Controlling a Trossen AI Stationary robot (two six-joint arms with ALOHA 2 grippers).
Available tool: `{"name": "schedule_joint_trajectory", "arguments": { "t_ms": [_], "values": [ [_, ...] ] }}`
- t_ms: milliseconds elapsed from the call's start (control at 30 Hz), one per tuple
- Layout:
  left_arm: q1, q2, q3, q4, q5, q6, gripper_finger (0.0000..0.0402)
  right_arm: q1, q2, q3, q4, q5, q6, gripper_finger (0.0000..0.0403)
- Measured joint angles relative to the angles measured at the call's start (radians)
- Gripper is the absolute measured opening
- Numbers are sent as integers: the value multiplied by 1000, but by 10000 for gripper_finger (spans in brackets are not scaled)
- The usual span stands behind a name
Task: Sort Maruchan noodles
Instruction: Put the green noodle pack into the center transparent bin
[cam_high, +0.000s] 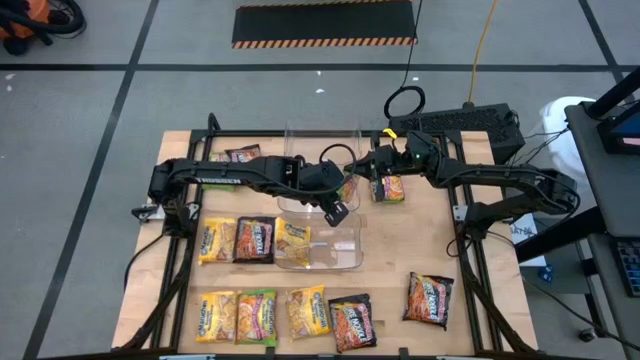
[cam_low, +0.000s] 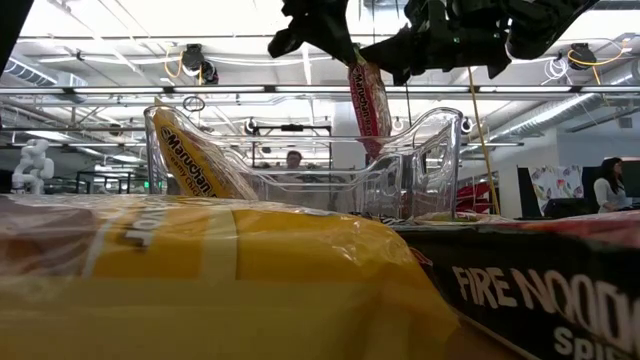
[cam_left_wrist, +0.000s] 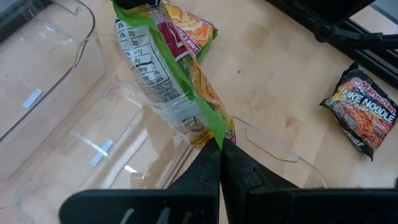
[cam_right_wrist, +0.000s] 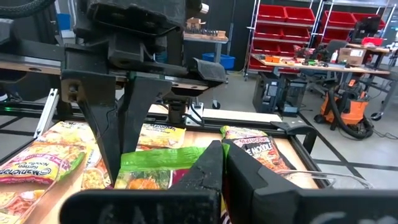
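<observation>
Nearest the clear bin (cam_high: 318, 248), rows of Maruchan packets (cam_high: 255, 240) lie flat on the surface, waiting to be sorted. Above the bin, the left gripper (cam_left_wrist: 219, 147) and right gripper (cam_right_wrist: 220, 163) both pinch a green-edged packet (cam_left_wrist: 165, 74) tight between closed fingers, apparently a handover. From overhead, the arms hide that packet; another bin beyond is barely visible.

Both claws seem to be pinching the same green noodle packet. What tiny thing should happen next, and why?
Probably one gripper should let go, most likely the right. The left gripper and the right gripper are both shut on opposite edges of the green packet, held up over the clear bin. With both pinching it, neither arm can carry it on alone.
</observation>
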Motion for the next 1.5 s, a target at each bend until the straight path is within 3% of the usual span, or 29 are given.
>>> {"name": "schedule_joint_trajectory", "arguments": {
  "t_ms": [800,1500],
  "values": [
    [0,0,0,-17,-51,-3,0,0,0,0,38,-2,-7,13],
    [64,0,0,-263,-80,49,0,0,0,0,52,-2,-3,13]
  ]
}}
